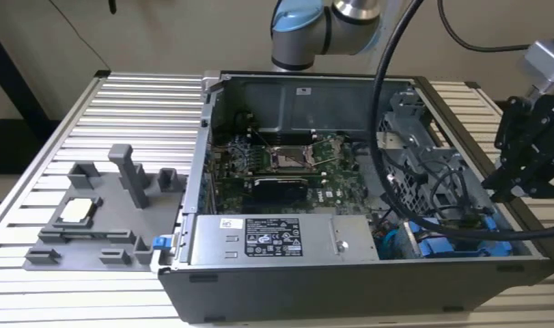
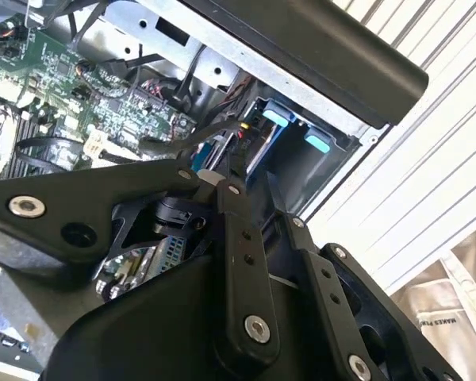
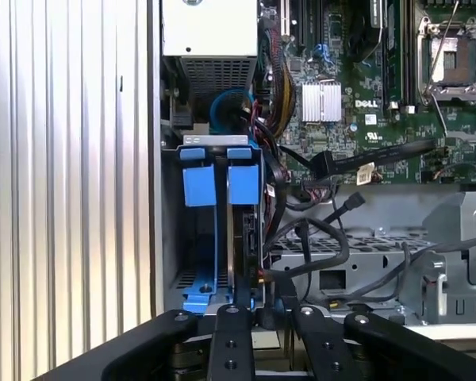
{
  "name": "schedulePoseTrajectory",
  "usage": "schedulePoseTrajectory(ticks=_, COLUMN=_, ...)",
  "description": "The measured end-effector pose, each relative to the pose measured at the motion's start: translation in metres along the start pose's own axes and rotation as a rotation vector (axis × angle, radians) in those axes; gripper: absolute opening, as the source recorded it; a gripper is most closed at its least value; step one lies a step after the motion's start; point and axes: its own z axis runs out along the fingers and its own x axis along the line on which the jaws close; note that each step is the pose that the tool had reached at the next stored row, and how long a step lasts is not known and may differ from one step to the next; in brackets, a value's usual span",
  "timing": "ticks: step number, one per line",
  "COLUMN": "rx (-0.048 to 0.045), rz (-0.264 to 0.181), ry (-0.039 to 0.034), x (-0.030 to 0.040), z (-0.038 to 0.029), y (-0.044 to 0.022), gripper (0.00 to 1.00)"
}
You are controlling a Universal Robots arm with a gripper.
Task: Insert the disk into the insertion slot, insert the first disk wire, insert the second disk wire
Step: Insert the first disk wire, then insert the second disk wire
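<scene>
While the disk (image 3: pixel 240 230) stands on edge in the insertion slot (image 3: pixel 169 238) at the corner of the case (image 1: pixel 350 287), long axis pointing straight away from your hand (image 3: pixel 263 308), that hand seems pinched shut on a black wire plug (image 3: pixel 259 279) at the disk's near end.

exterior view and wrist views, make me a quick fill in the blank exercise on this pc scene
1. The disk stands in a ____ plastic carrier.
2. The gripper hangs at the exterior view's ____ side of the computer case.
3. The grey parts tray lies on the exterior view's ____ of that case.
4. The power supply box bears a ____ label.
Missing words: blue; right; left; white.
</scene>
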Motion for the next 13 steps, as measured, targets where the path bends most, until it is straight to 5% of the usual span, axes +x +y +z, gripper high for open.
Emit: schedulePoseTrajectory(ticks=13, rx=-0.0001, rz=0.000, ry=0.0000, x=-0.0039, z=-0.0016, y=0.0002, gripper=0.27)
